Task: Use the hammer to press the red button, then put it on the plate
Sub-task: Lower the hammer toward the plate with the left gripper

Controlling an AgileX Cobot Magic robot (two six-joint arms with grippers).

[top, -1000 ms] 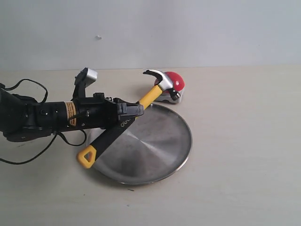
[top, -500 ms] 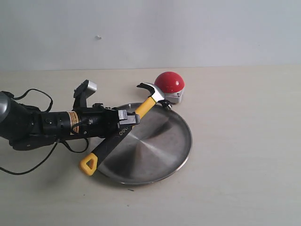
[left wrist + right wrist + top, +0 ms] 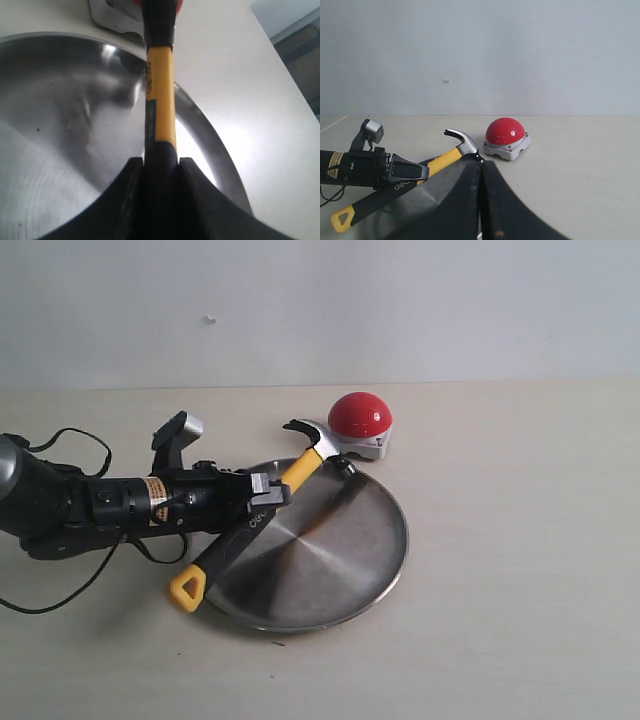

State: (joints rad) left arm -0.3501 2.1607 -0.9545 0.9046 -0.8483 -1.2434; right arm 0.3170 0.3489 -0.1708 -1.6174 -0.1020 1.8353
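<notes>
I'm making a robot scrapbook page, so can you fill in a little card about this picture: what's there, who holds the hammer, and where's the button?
Hammer: held by its black handle in the left fingers, slanting over the plate's edge
Hammer head: next to the red button, not on its dome
Red button: on the table, just past the plate
Plate: silver, under the hammer's yellow neck
Right fingers: shut, holding nothing

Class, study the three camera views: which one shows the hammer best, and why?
The exterior view: the hammer shows from claw head to yellow loop, over the plate. The left wrist view shows only a short stretch of it in the left end effector. The right wrist view shows it side-on, somewhat larger.
</notes>
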